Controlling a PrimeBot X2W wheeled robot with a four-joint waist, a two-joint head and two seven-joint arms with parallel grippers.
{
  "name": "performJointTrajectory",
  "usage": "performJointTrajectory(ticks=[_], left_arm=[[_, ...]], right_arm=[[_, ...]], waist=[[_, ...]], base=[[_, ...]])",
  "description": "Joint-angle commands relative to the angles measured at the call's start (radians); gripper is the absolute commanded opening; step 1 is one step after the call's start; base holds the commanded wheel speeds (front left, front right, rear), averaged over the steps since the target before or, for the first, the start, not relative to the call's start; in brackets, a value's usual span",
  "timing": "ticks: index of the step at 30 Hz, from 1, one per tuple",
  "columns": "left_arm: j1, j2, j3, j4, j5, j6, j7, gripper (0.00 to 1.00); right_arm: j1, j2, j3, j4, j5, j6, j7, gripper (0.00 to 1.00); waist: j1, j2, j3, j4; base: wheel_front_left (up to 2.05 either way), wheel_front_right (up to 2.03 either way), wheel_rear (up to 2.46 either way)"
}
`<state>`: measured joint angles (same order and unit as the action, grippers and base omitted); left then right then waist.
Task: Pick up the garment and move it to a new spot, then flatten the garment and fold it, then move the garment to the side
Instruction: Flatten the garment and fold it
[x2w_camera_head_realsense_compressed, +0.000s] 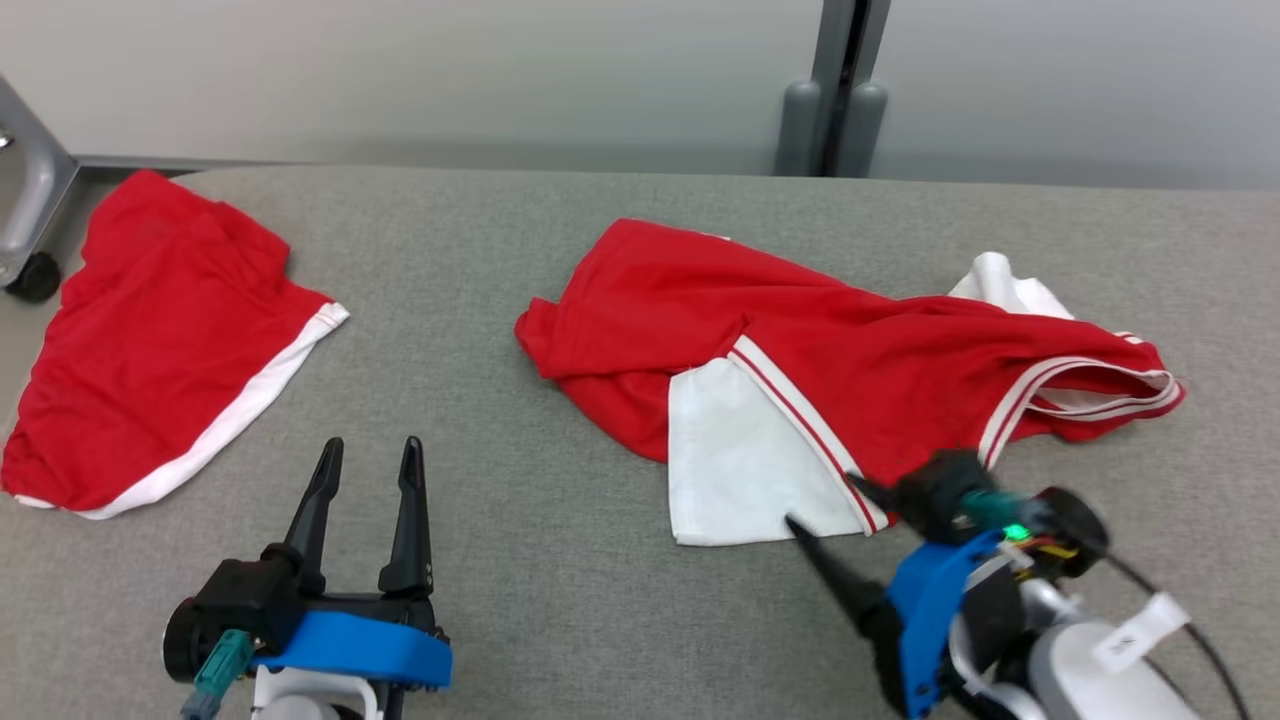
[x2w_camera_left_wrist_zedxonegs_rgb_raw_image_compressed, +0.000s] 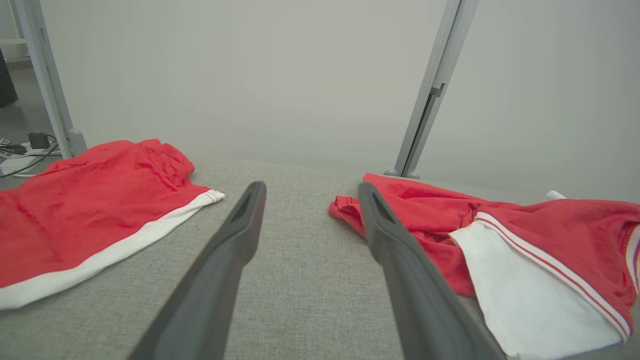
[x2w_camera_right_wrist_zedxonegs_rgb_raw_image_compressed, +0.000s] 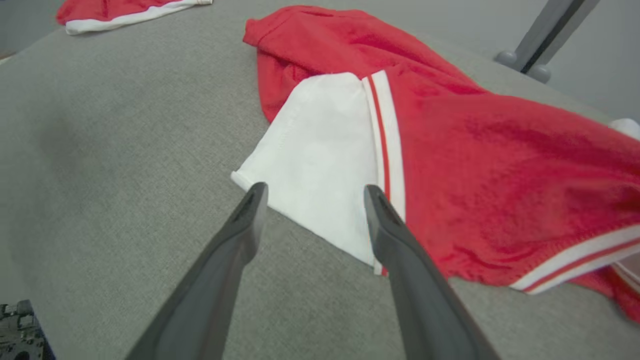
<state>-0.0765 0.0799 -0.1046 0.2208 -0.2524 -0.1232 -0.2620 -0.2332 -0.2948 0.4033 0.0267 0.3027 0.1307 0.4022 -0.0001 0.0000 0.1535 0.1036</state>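
grey fabric table, pale wall behind — left pincer and right pincer both spread wide, empty.

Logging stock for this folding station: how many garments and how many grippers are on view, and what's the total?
Garments: 2 (flat garment, crumpled garment)
Grippers: 2 (left gripper, right gripper)
Total: 4
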Motion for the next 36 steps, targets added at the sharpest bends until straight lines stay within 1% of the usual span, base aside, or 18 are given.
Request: performJointTrajectory(ticks=[1,6,9,10,15,19,20,21,24,27,32,36], left_arm=[[-0.02,0.0,-0.001,0.0,0.004,-0.001,-0.004,1.0],[-0.043,-0.005,-0.02,0.01,-0.002,-0.004,-0.004,1.0],[-0.051,-0.008,-0.024,0.013,-0.006,-0.005,-0.004,1.0],[-0.051,-0.008,-0.024,0.013,-0.006,-0.005,-0.004,1.0],[-0.058,-0.012,-0.031,0.018,-0.009,-0.006,-0.004,1.0],[-0.06,-0.016,-0.031,0.019,-0.011,-0.007,-0.004,1.0],[-0.059,-0.016,-0.029,0.019,-0.011,-0.007,-0.004,1.0],[-0.058,-0.016,-0.028,0.021,-0.011,-0.008,-0.004,1.0],[-0.051,-0.016,-0.018,0.02,-0.008,-0.007,-0.004,1.0],[-0.04,-0.014,-0.01,0.018,-0.002,-0.007,-0.004,1.0],[-0.019,-0.009,0.016,0.014,-0.001,-0.006,-0.004,1.0],[-0.001,-0.004,0.035,0.008,-0.002,-0.002,-0.004,1.0]], right_arm=[[-0.02,0.004,0.037,0.028,-0.008,0.0,-0.005,1.0],[-0.1,0.035,0.146,0.173,-0.024,0.0,-0.029,1.0],[-0.149,0.044,0.183,0.267,-0.039,0.0,-0.047,1.0],[-0.149,0.044,0.183,0.267,-0.039,0.0,-0.047,1.0],[-0.212,0.068,0.208,0.424,-0.058,0.0,-0.068,1.0],[-0.244,0.089,0.211,0.527,-0.058,0.0,-0.091,1.0],[-0.251,0.093,0.209,0.551,-0.059,0.0,-0.096,0.88],[-0.255,0.097,0.21,0.571,-0.06,-0.001,-0.103,0.0],[-0.256,0.107,0.201,0.603,-0.043,0.0,-0.126,0.0],[-0.237,0.107,0.157,0.589,-0.019,0.0,-0.159,0.0],[-0.16,0.066,0.059,0.468,-0.002,0.0,-0.178,0.0],[-0.063,0.015,-0.053,0.328,-0.042,0.0,-0.154,0.0]], waist=[[0.0001,0.0,0.021,0.024],[0.0001,0.0,0.053,0.072],[0.0001,0.0,0.068,0.096],[0.0001,0.0,0.068,0.096],[0.0001,0.0,0.087,0.125],[0.0001,0.0,0.091,0.13],[0.0001,0.0,0.091,0.129],[0.0001,0.0,0.09,0.127],[0.0001,0.0,0.08,0.11],[0.0001,0.0,0.062,0.086],[0.0001,0.0,0.027,0.021],[0.0001,0.0,0.004,-0.039]], base=[[0.0,0.0,0.0],[0.0,0.0,0.0],[0.0,0.0,0.0],[0.0,0.0,0.0],[0.0,0.0,0.0],[0.0,0.0,0.0],[0.0,0.0,0.0],[0.0,0.0,0.0],[0.0,0.0,0.0],[0.0,0.0,0.0],[0.0,0.0,0.0],[0.0,0.0,0.0]])
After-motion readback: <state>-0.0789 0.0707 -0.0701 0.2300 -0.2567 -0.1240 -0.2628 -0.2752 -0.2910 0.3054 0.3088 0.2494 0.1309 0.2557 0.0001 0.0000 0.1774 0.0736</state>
